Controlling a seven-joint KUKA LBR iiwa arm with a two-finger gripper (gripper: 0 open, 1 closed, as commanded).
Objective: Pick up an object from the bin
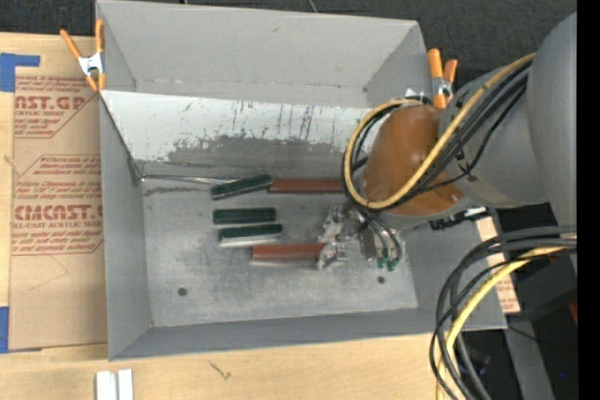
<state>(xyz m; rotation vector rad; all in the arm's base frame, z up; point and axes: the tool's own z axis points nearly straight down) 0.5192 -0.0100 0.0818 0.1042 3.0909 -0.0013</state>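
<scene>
Orange wrist cover is hanging above the claw, whose open-or-closed state cannot be told. Brown bar is lying on the bin floor just beside the claw, toward the view's left, its long axis pointing at the claw.

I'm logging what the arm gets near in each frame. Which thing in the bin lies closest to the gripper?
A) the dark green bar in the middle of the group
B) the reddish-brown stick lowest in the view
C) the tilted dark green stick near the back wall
B: the right end of the lowest reddish-brown stick reaches the gripper, while the tilted dark green stick and the dark green bar lie farther off.
</scene>
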